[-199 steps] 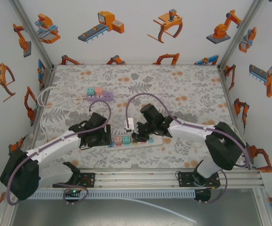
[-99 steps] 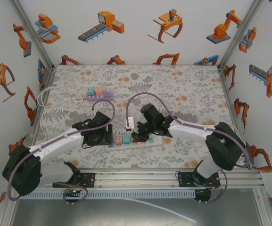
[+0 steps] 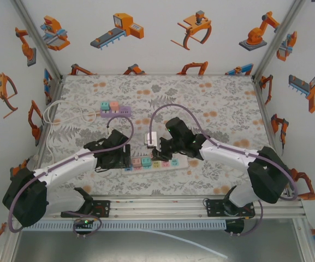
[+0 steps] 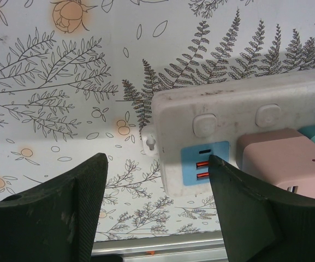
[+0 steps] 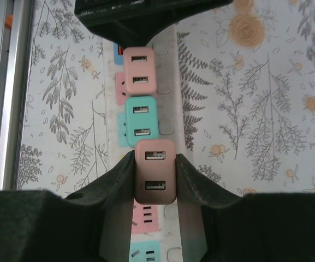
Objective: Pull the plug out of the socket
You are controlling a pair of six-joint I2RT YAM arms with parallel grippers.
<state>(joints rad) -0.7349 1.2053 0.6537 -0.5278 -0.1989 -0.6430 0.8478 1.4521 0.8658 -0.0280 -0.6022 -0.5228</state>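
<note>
Plug (image 5: 155,172) is off. Over the last second your right fingers (image 5: 113,185), clamped on its two sides, lifted it away from the power strip (image 4: 228,103). It now hangs above the row, with a bare pink socket (image 5: 146,215) showing under it. Left fingers (image 4: 48,218) stand apart at the strip's end, one over the casing, one over the bench (image 4: 64,82); can't tell if they press down. Strip hasn't shifted. Pull looks done; what's left is parking the plug.
</note>
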